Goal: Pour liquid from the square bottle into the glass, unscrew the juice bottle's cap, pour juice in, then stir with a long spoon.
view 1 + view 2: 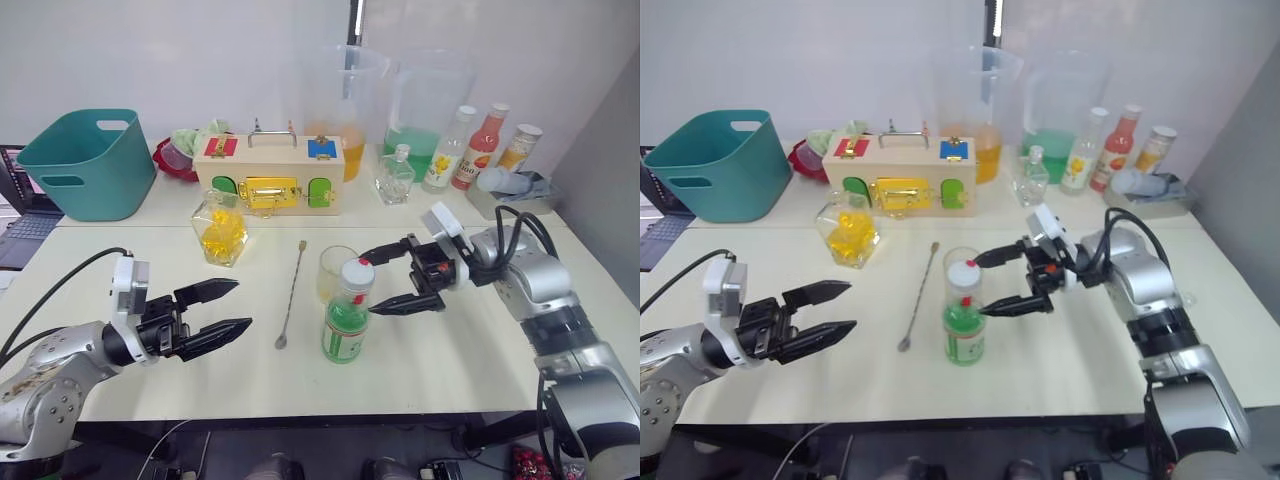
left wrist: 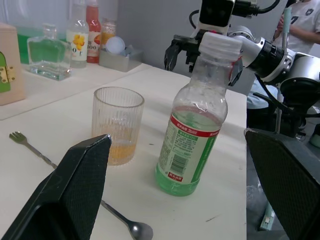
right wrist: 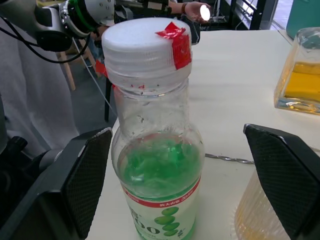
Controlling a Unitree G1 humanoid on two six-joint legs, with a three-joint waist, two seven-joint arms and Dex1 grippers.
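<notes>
Labels: slim clear plastic juice bottle [image 1: 347, 323] carries a green-and-white label with a barcode; "100" reads in the right wrist view.
Count: one white screw cap [image 1: 358, 273], still on; one ribbed clear glass [image 2: 118, 125] holding a little yellow liquid, just behind the bottle; one thin silver long spoon [image 1: 290, 295] lying on the table [image 1: 450, 350]; one square glass bottle [image 1: 220, 228] of yellow liquid.
Right tool [image 1: 388, 278]: fingers wide apart, beside the cap, holding nothing.
Left tool [image 1: 222, 311]: fully open, empty.

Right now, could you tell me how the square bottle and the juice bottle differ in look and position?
The square bottle is squat glass holding yellow liquid; the juice bottle is slim plastic with a green-and-white label and pale green drink. The square bottle has no stopper; the juice bottle carries a white screw cap. The square bottle stands apart from both arms; the juice bottle stands by the right gripper, jaws open. Both stand upright.
</notes>
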